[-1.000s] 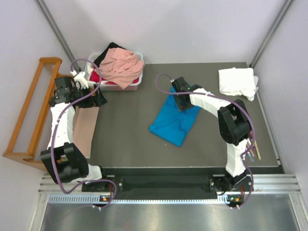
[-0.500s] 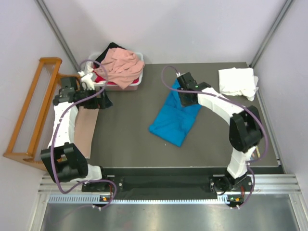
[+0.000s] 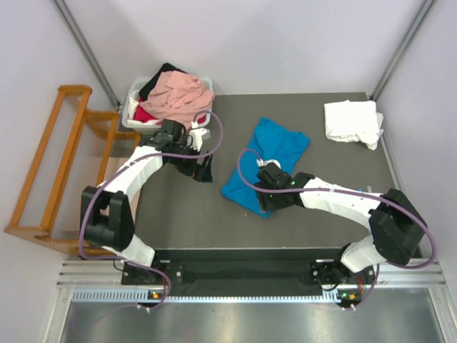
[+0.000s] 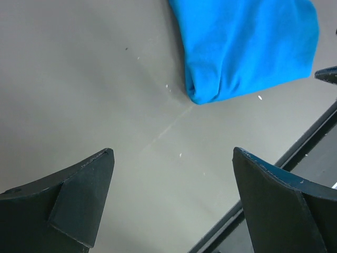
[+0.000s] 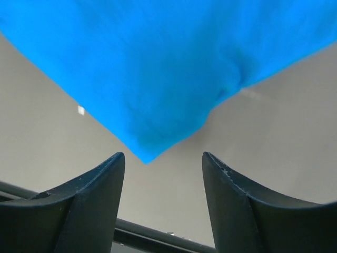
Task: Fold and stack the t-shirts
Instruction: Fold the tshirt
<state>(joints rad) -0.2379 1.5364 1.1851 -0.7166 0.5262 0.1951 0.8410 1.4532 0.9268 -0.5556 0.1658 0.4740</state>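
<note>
Bright blue cloth, the t-shirt (image 3: 275, 146) lay loosely folded in the middle of the worktop (image 3: 178, 214), its near corner just ahead of the right end effector (image 5: 162, 158), whose fingers stood spread and empty. The left end effector (image 4: 172, 153) hung with fingers far apart over bare surface beside the shirt's edge. We judged the cloth light, limp and unbreakable, best pinched at a corner or hem.

White arms (image 3: 335, 200) carry black joints (image 3: 395, 230), purple cables (image 3: 217, 140).
</note>
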